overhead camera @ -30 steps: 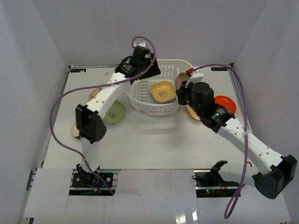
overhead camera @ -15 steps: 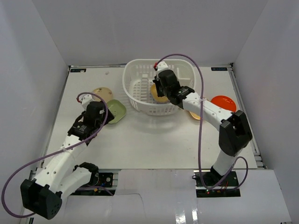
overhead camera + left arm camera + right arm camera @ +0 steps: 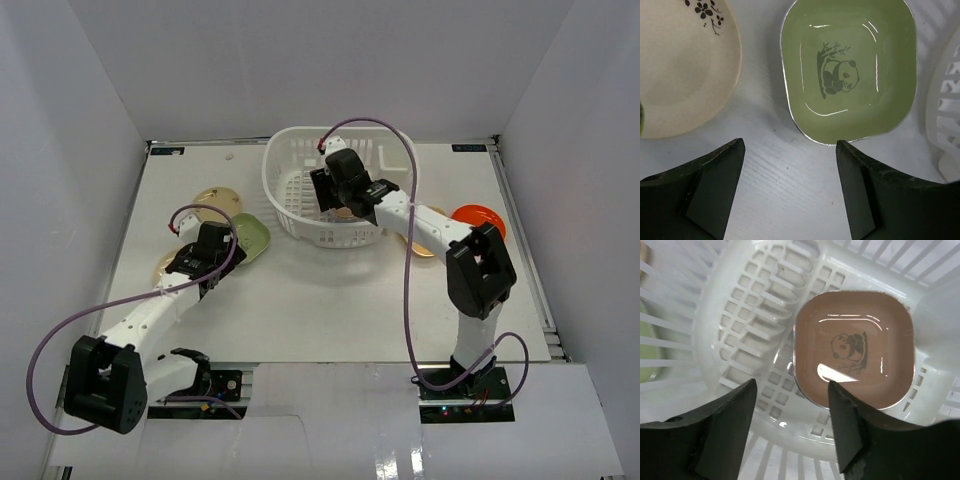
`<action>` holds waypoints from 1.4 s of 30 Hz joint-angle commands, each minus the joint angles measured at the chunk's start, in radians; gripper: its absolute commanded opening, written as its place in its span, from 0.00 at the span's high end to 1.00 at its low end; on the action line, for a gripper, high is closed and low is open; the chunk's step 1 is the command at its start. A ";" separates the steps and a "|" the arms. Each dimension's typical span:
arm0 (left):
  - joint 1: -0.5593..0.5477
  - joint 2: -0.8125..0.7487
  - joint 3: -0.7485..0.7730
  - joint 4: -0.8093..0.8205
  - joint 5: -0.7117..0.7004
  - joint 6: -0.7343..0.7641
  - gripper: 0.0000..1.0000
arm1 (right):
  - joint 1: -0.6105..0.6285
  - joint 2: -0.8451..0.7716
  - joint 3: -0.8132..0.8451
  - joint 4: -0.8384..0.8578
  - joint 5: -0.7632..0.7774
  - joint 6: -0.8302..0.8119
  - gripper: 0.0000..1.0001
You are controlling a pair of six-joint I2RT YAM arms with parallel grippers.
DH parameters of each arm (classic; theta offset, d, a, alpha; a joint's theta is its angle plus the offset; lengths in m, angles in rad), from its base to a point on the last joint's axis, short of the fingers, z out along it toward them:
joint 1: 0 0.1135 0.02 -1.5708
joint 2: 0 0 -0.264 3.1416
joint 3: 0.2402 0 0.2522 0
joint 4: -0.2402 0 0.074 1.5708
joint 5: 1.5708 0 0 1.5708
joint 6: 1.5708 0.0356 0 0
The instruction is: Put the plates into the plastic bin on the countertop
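My left gripper (image 3: 789, 150) (image 3: 222, 243) stands open over the bare countertop (image 3: 790, 190), just short of the near rim of a green plate (image 3: 849, 70) (image 3: 250, 237) with a panda picture. A cream plate (image 3: 682, 65) (image 3: 215, 199) with a dark flower lies beside it. My right gripper (image 3: 792, 390) (image 3: 330, 192) hangs open inside the plastic bin (image 3: 740, 315) (image 3: 290, 150). A tan panda plate (image 3: 855, 347) lies flat on a yellow plate in the bin, free of the fingers. A red-orange plate (image 3: 480, 217) lies right of the bin.
Another yellowish plate (image 3: 418, 246) shows under my right forearm, and a tan one (image 3: 163, 266) peeks out beside my left arm. The bin's slotted wall (image 3: 946, 125) is close on the right of the green plate. White walls ring the counter.
My right arm has reached into the bin and its jaws have opened, leaving the tan plate on the yellow plate. My left arm has come down from the bin to the green plate.
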 commanded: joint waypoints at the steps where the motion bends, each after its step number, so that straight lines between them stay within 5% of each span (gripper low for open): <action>1: 0.050 0.064 0.029 0.115 0.048 -0.005 0.16 | 0.004 -0.219 -0.027 0.027 0.017 0.037 0.37; 6: 0.100 0.166 0.032 0.198 0.105 0.013 0.23 | -0.035 -0.574 -0.392 0.083 0.128 0.117 0.67; 10: 0.105 0.242 0.059 0.229 0.148 0.022 0.35 | -0.148 -0.789 -0.651 0.100 0.122 0.178 0.73; 12: 0.105 0.261 0.070 0.234 0.156 0.025 0.48 | -0.261 -0.866 -0.764 0.105 0.027 0.189 0.71; 16: 0.105 0.265 0.076 0.232 0.168 0.032 0.87 | -0.383 -0.868 -0.846 0.100 -0.093 0.166 0.54; 19: 0.105 0.232 0.073 0.203 0.171 0.036 1.00 | -0.398 -0.816 -0.851 0.102 -0.073 0.174 0.47; 26: 0.104 -0.035 0.020 0.085 0.180 0.053 1.00 | -0.546 -0.690 -0.917 0.158 -0.013 0.316 0.37; 28: 0.102 -0.149 0.016 0.022 0.194 0.067 1.00 | -0.567 -0.653 -0.923 0.184 -0.010 0.350 0.25; 33: 0.102 -0.362 0.103 -0.118 0.176 0.104 1.00 | -0.599 -0.561 -0.894 0.241 -0.048 0.398 0.25; 37: 0.102 -0.433 0.222 -0.165 0.208 0.105 1.00 | -0.604 -0.515 -0.902 0.272 -0.079 0.433 0.45; 38: 0.102 -0.433 0.249 -0.153 0.231 0.102 1.00 | -0.604 -0.514 -0.909 0.278 -0.087 0.445 0.56; 40: 0.102 -0.372 0.341 -0.119 0.332 0.105 1.00 | -0.604 -0.529 -0.940 0.293 -0.085 0.454 0.76; 42: 0.102 -0.297 0.418 -0.104 0.409 0.105 1.00 | -0.604 -0.558 -0.967 0.295 -0.073 0.465 0.84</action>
